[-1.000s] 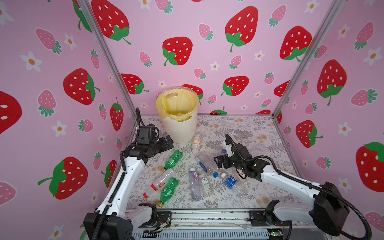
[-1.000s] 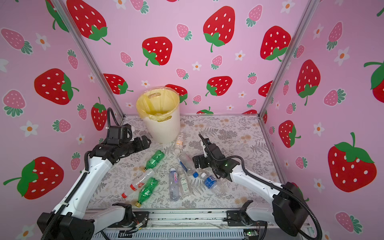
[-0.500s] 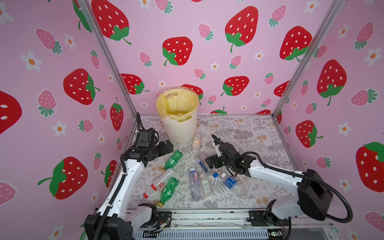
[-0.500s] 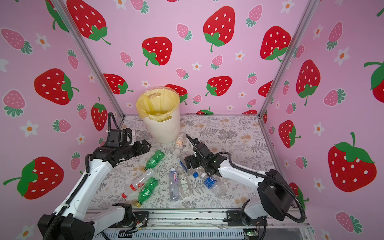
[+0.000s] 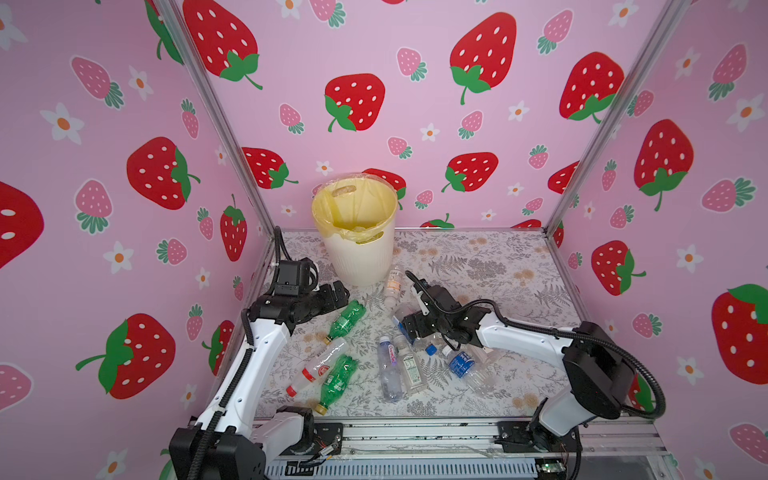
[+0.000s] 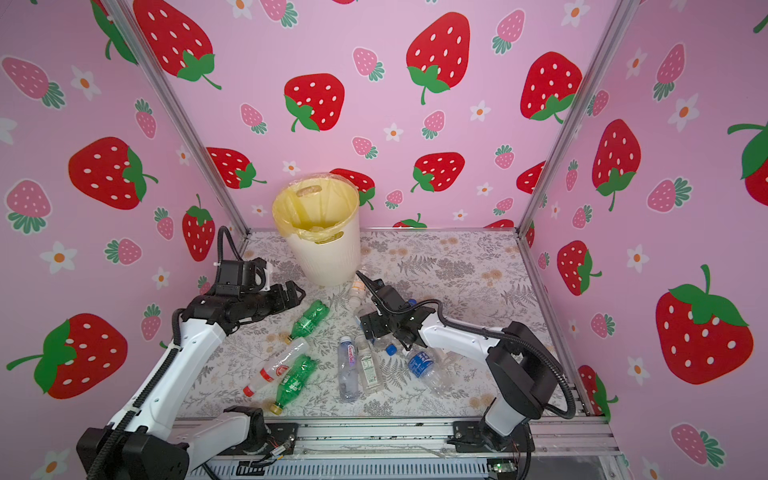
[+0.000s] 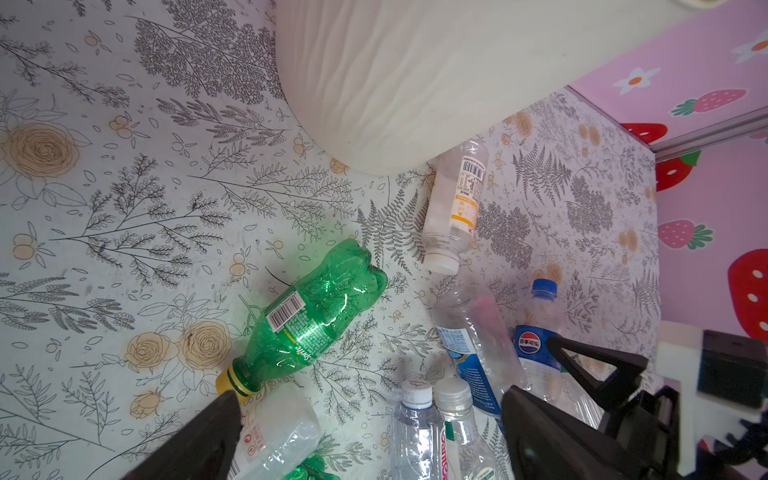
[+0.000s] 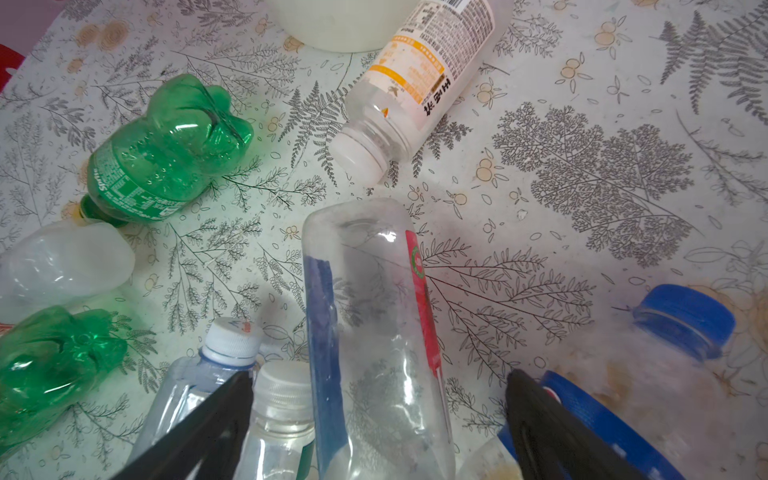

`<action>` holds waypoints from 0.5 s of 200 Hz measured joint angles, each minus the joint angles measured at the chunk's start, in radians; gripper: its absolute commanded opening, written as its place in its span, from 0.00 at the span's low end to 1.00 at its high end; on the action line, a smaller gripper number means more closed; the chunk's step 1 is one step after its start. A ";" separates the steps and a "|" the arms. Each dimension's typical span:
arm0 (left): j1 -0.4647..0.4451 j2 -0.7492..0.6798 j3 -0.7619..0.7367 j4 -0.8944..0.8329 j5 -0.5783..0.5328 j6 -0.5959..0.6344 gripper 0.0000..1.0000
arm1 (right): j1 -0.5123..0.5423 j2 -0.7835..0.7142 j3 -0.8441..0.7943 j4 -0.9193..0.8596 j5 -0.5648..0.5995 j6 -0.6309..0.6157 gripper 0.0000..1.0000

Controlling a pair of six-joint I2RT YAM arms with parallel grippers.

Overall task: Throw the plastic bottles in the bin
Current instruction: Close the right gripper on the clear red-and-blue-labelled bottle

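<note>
Right wrist view: is the right gripper (image 8: 379,374) holding that clear bottle with the red and blue label (image 8: 365,291)?
— No. Its fingers stand wide apart on either side of the body, and neither touches it. The bottle lies on the table between them.
— How will it handle?
— It looks empty, so I'd expect it to be light, thin-walled, easily dented and smooth enough to squirt out. Take it gently across the labelled middle.
— Anything crowding it?
— A white-capped bottle (image 8: 282,386) lies just beside one finger.
— Where's the bin (image 5: 359,257)?
— Ahead of the fingertips, past the orange-labelled bottle (image 8: 419,75).
— And the left gripper (image 5: 338,296)?
— Spread open and empty, near a green Sprite bottle (image 5: 345,318).
</note>
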 measured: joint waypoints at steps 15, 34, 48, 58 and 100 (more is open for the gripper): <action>0.000 0.000 0.000 0.001 0.004 0.000 0.99 | 0.000 0.026 0.014 -0.011 0.000 0.001 0.90; 0.003 0.000 0.000 0.002 0.010 0.000 0.99 | 0.000 0.052 0.027 -0.014 -0.008 0.001 0.88; 0.005 0.000 0.000 0.004 0.013 0.000 0.99 | 0.000 0.060 0.028 -0.013 -0.016 0.001 0.87; 0.007 0.000 0.000 0.006 0.018 0.000 0.99 | 0.001 0.063 0.028 -0.012 -0.020 0.001 0.87; 0.015 0.000 0.000 0.008 0.032 -0.001 0.99 | 0.004 0.076 0.028 -0.002 -0.034 0.001 0.87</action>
